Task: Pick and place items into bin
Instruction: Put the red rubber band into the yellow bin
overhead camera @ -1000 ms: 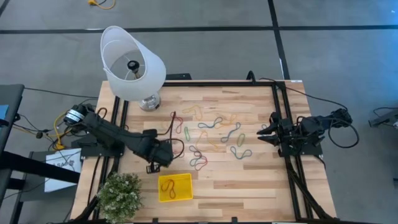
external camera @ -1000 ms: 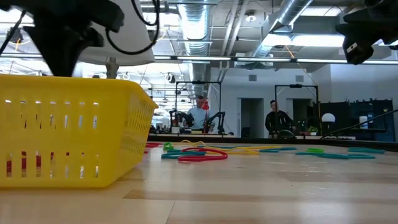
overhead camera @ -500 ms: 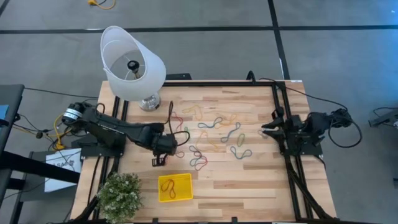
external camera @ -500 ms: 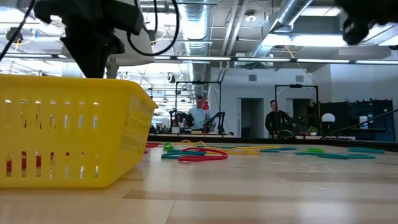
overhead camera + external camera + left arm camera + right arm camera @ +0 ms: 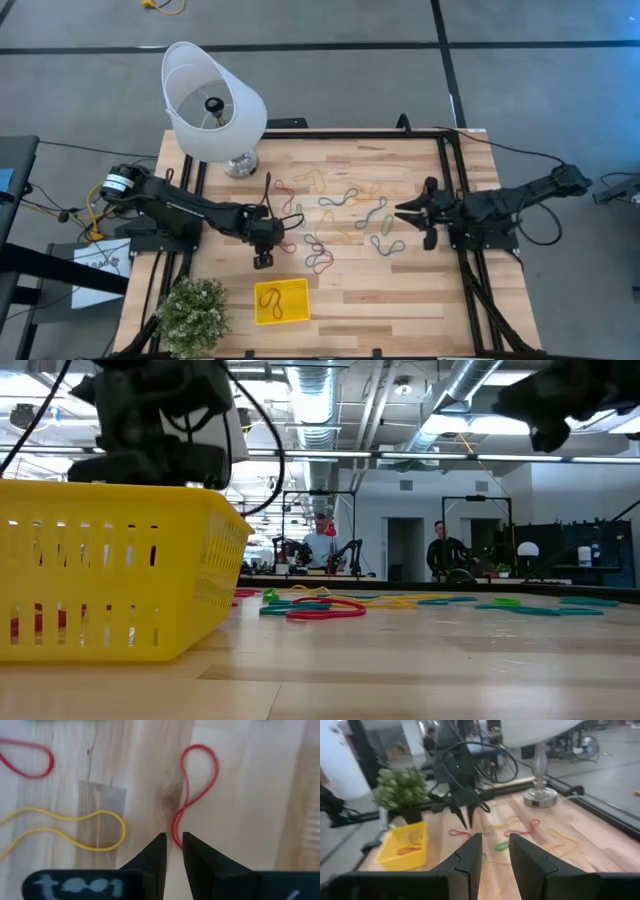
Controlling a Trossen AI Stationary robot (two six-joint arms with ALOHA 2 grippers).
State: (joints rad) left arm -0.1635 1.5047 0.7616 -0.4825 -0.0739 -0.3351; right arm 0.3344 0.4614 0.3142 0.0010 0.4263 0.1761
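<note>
Several rubber bands (image 5: 345, 215) in red, green, blue and yellow lie flat on the middle of the wooden table. The yellow bin (image 5: 282, 300) stands near the near edge with a few bands in it. It fills the left of the low view (image 5: 110, 575). My left gripper (image 5: 278, 232) points down over the left end of the scatter, slightly open. Its fingertips (image 5: 173, 837) hover over the end of a red band (image 5: 200, 785), beside a yellow band (image 5: 75, 827). My right gripper (image 5: 405, 211) reaches in from the right, slightly open and empty (image 5: 495, 840).
A white lampshade (image 5: 212, 100) stands at the far left corner and a potted plant (image 5: 192, 312) at the near left, beside the bin. Black frame rails (image 5: 455, 200) and cables run along both table sides. Two people (image 5: 322, 540) stand in the room behind.
My left gripper has moved down toward the table and a little right, and now stands over the left end of the bands. My right arm has stretched out, carrying its gripper toward the table's left, to the right edge of the bands.
</note>
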